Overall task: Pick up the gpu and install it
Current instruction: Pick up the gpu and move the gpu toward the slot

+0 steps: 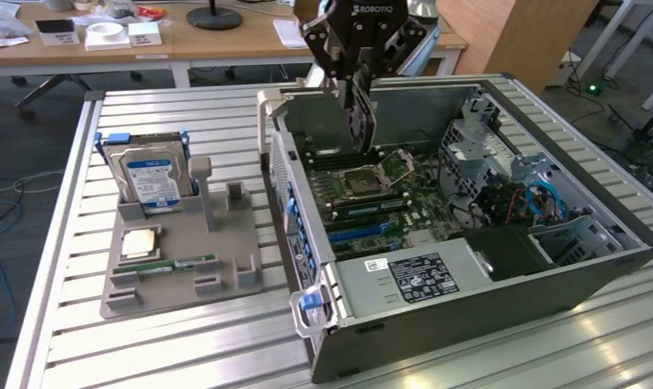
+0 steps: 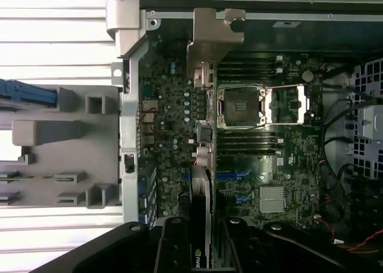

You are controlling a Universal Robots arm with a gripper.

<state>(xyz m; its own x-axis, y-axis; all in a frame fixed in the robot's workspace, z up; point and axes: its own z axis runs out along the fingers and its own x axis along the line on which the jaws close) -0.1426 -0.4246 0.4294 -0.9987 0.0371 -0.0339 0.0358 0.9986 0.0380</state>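
Observation:
The gpu (image 1: 360, 121) hangs on edge above the open computer case (image 1: 446, 316), over the motherboard near the CPU socket (image 1: 377, 173). My gripper (image 1: 359, 77) is shut on the card's upper edge. In the wrist view the gpu (image 2: 202, 195) appears as a thin dark strip running away from my gripper (image 2: 203, 249). Its silver bracket (image 2: 213, 36) sits at the far end, near the case's rear wall. The card is still above the board, clear of the blue slots (image 2: 230, 176).
A grey holder tray (image 1: 213, 279) stands on the slatted table at the exterior view's left. It carries a hard drive (image 1: 149, 177), a processor chip (image 1: 141, 241) and a memory stick (image 1: 181, 263). Inside the case are a power supply (image 1: 413, 279) and cables (image 1: 532, 203).

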